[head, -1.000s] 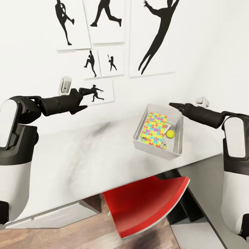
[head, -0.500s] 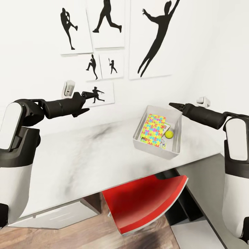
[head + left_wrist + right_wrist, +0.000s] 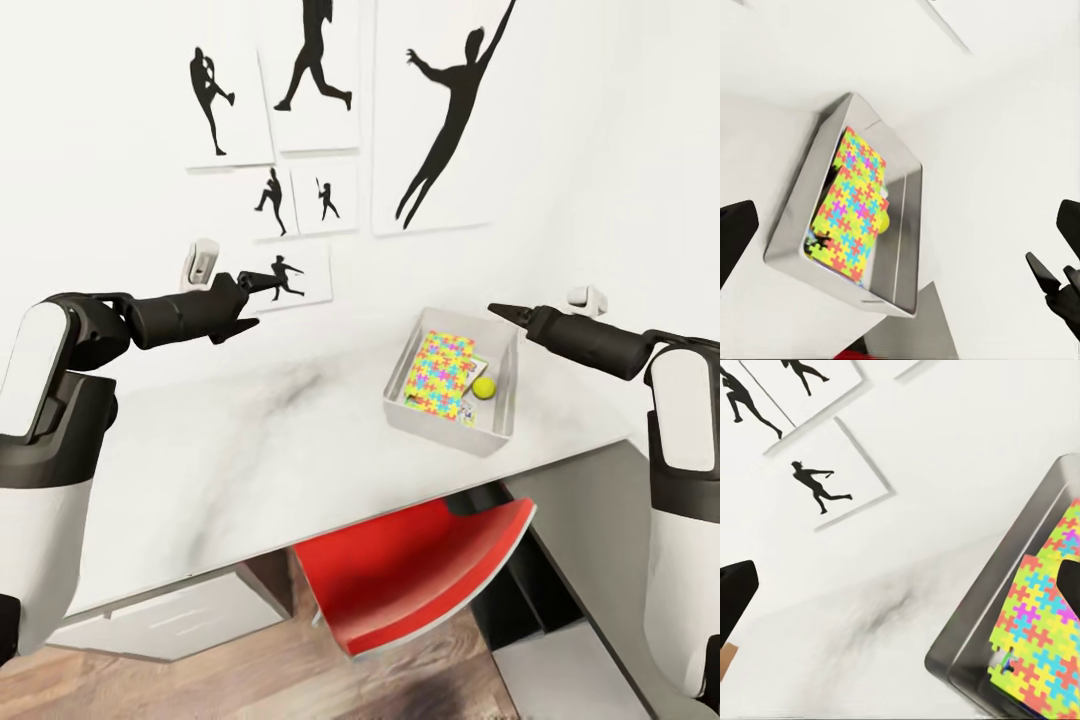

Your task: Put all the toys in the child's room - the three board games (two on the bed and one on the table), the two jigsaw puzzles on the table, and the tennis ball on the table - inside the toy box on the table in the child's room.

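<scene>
On the pale table (image 3: 250, 450) stands the grey toy box (image 3: 437, 422), toward its right end. Inside lies a jigsaw puzzle (image 3: 440, 372) (image 3: 851, 210) (image 3: 1042, 637) with the tennis ball (image 3: 484, 387) (image 3: 881, 220) beside it. Corners of other flat boxes (image 3: 468, 410) poke out under the puzzle, their prints hidden. My left gripper (image 3: 255, 303) hovers open above the table's back left, empty. My right gripper (image 3: 497, 311) hangs open just above the toy box's far right rim, holding nothing; its fingers (image 3: 736, 589) frame mostly bare wall and table.
A red chair (image 3: 420, 580) is tucked under the table's front edge. A lower dark grey desk (image 3: 590, 510) adjoins on the right. Black silhouette prints (image 3: 440, 110) cover the white wall behind. Wood-plank floor (image 3: 200, 680) shows below.
The whole picture has drifted, so the camera has moved. Both arms hold much the same pose with open, empty grippers; the toy box and its contents stay put.
</scene>
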You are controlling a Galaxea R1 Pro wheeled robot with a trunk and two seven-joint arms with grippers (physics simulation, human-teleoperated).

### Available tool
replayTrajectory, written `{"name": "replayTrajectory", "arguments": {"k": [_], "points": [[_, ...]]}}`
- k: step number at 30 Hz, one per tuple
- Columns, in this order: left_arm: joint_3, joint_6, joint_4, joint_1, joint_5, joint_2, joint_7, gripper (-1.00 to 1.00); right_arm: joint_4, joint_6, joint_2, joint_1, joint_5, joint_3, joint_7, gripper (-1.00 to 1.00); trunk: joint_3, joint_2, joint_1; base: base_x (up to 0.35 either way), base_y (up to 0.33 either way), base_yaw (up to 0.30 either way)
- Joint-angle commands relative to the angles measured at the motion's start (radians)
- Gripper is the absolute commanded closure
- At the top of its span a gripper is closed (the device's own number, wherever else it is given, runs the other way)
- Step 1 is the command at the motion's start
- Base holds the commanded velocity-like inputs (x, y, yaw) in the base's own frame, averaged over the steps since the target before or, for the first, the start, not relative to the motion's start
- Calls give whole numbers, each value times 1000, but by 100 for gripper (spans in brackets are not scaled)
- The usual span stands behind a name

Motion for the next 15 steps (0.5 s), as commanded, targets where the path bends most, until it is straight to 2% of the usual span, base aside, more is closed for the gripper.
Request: {"name": "replayTrajectory", "arguments": {"k": [1,7,15], "points": [[-1,-1,-1,-1,10,1,10,-100,0,5,0,-1,10,-1,10,-100,0,-2,0,-238,17,-30],[0,-1,-1,3,10,3,4,-100,-1,5,0,4,10,-1,10,-100,10,-2,0,-259,73,-62],[0,-1,-1,6,10,4,1,-100,-1,5,0,6,11,-1,10,-100,23,-2,0,-261,165,-113]]}}
